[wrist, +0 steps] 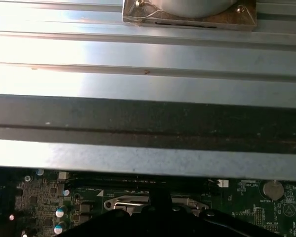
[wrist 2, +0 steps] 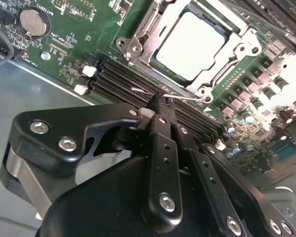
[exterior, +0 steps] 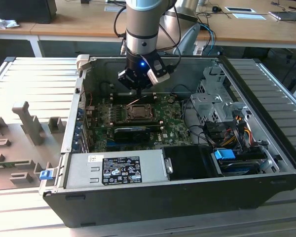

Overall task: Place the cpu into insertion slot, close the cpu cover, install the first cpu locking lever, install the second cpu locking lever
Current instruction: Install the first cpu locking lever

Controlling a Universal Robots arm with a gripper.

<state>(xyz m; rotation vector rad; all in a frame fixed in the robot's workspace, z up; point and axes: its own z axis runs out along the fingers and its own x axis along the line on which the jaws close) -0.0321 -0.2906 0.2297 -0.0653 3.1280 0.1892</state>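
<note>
Gripper (wrist 2: 160, 104) fingers clenched together, tips at the wire locking lever (wrist 2: 190, 98), far side of the insertion slot (exterior: 138, 112); cpu (wrist 2: 190, 44) seated under closed cpu cover (wrist 2: 226, 66).

Silver-grey arm (exterior: 144, 29), 1 blue light (exterior: 142, 63); black gripper (wrist 2: 160, 100) linkages, silver screws (wrist 2: 168, 202); black cables (exterior: 117, 22).

Little text readable anywhere. Black-and-white label (exterior: 121, 171) and small white sticker (exterior: 95, 158) on power supply: print cannot be made out. White markings on motherboard (wrist 2: 64, 49) beside coin cell (wrist 2: 34, 22): "BATTERY" legible.
</note>
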